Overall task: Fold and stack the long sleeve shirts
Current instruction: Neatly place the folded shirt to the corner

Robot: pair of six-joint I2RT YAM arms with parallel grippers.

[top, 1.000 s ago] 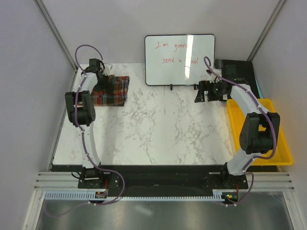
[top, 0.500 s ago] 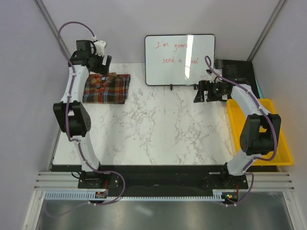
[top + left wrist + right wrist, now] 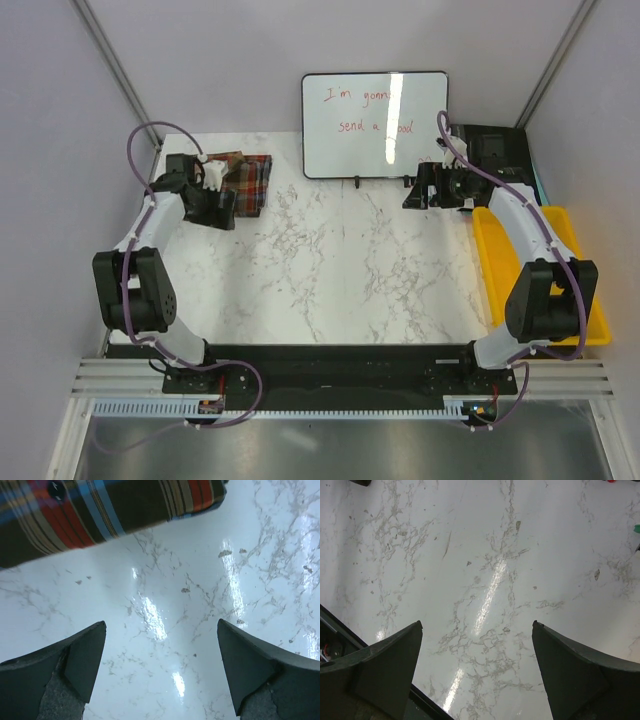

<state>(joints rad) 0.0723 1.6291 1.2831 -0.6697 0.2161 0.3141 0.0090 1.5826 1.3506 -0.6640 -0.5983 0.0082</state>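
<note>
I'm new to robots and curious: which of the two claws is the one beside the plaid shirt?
The left gripper, open beside the shirt at the far-left corner. The right gripper hangs open over bare table by the whiteboard.

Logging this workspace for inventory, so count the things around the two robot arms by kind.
Plaid shirt bundle: 1
Whiteboard: 1
Yellow bin: 1
Black box: 1
Total: 4
</note>
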